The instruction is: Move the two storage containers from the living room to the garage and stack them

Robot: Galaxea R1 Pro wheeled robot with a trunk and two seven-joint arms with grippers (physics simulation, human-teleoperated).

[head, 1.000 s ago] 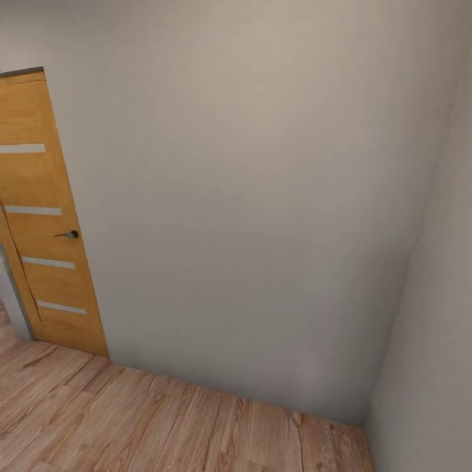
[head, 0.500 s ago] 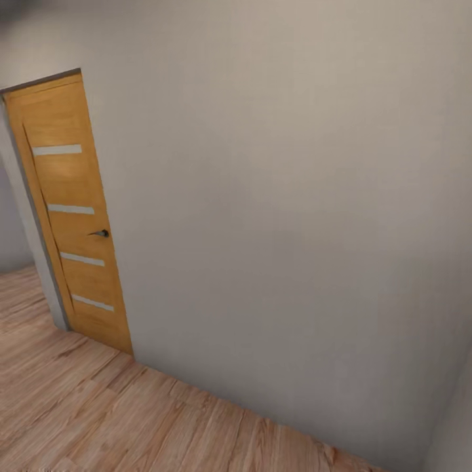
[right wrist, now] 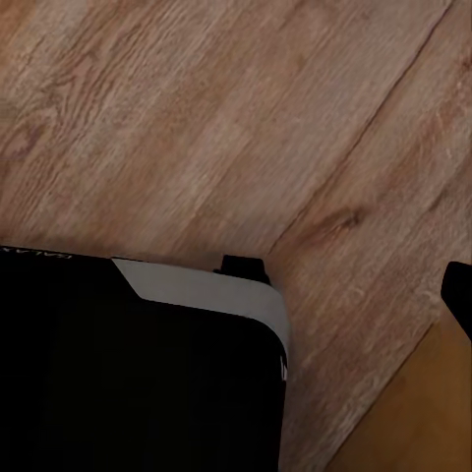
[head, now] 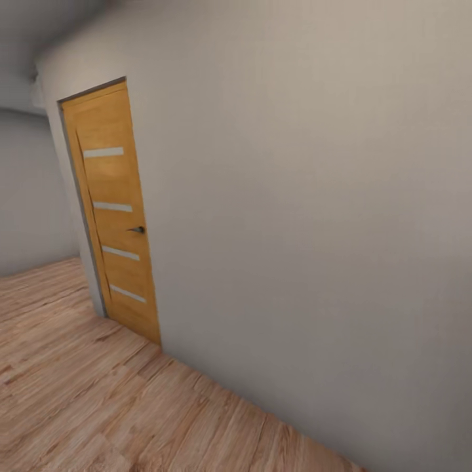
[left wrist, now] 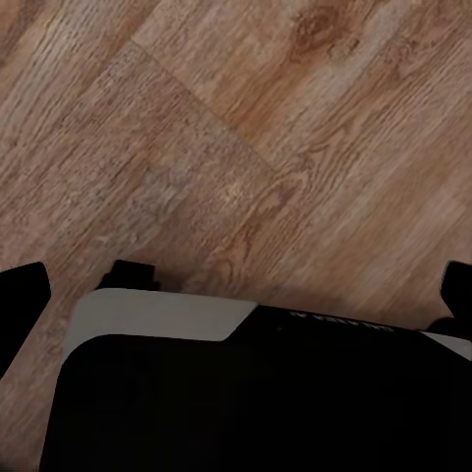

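From the head camera, a plain pale wall (head: pixel 308 216) runs across most of the picture and meets a light wood-plank floor (head: pixel 85 393) below. At the left stands a closed orange-brown wooden door (head: pixel 115 216) with four pale horizontal strips and a small dark handle (head: pixel 136 229). Beyond it, another grey wall closes off the far corner. Neither of the two storage containers appears here, so where they are cannot be told; the robot seems to be on its way through the house.

The left wrist camera looks down at the plank floor, with the robot's black and pale grey base (left wrist: pixel 246 383) underneath. Dark finger tips (left wrist: pixel 20 300) sit at the two side edges, far apart, so the left gripper (left wrist: pixel 236 295) looks spread and empty.

The right wrist camera also looks down on floor planks and a corner of the same base (right wrist: pixel 138 364). One dark tip (right wrist: pixel 457 290) shows at the edge; whether the right gripper is spread or closed I cannot tell.

As a judgement from the task alone: thin-walled open bins like these are likely light but somewhat flexible, with smooth sides that could slip. Pinching over the top rim of a long wall, near its middle, should keep a bin level.
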